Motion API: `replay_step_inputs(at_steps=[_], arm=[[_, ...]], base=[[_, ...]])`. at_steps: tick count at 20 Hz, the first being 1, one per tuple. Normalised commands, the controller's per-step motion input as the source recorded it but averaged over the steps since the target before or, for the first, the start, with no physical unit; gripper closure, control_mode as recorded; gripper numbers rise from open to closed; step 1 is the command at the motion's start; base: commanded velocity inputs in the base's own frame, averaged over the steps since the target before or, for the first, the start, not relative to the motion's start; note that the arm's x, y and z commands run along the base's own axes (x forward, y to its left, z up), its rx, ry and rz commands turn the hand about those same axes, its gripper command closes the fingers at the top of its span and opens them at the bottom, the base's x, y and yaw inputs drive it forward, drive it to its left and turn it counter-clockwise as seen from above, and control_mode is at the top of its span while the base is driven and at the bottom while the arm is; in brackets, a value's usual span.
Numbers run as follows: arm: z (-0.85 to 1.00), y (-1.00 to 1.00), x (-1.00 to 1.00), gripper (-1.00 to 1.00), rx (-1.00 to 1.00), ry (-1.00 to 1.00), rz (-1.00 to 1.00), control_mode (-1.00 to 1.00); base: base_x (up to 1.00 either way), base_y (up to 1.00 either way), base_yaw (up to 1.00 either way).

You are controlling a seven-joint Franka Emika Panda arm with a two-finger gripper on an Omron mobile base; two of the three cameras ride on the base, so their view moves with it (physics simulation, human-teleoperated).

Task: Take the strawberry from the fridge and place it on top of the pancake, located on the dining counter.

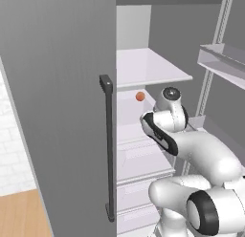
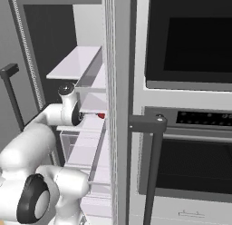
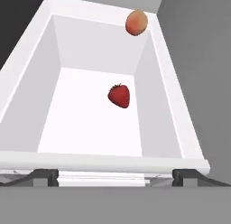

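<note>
Reaching into the open fridge [image 1: 57, 88], the arm is at the pick-up step: the strawberry [image 3: 119, 95] has not been taken yet. Through the hand view it lies alone on the white floor of a shallow white bin [image 3: 27, 90], a little toward one o'clock of the bin's middle, apart from every wall. The end effector [image 3: 115, 177] hangs over the near rim with its two dark tips spread wide and nothing between them.

An orange fruit [image 3: 136, 22] sits near the far rim at about twelve o'clock from the berry, well apart from it; whether it rests on the rim or just behind it I can't quite tell. Next, I'd judge, the hand must drop forward over the rim, straddle the berry and close gently, since such a small round thing could roll or squirt out of the pinch. It must go for the dark red one, not the orange.

Around it, white shelves [image 1: 148, 69] stack above the drawers, the grey door's dark bar handle [image 1: 109, 150] stands at nine o'clock of the arm, and a black wall oven [image 2: 190, 106] fills the cabinet beside the fridge. Light wood floor shows at the lower left.
</note>
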Motion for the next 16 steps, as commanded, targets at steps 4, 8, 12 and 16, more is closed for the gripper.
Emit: replay_step_inputs(at_steps=[4,8,12,16], arm=[[-0.29,0.00,0.25,-1.00,0.00,0.00,0.07,-1.00],[-0.16,0.00,0.28,-1.00,0.00,0.00,0.01,-1.00],[0.00,-0.06,0.31,-1.00,0.00,0.00,0.00,-1.00],[-0.04,-0.08,0.23,-1.00,0.00,0.01,0.00,-1.00]], base=[[0.00,0.00,0.00],[0.00,0.00,0.00],[0.00,0.00,0.00],[0.00,0.00,0.00]])
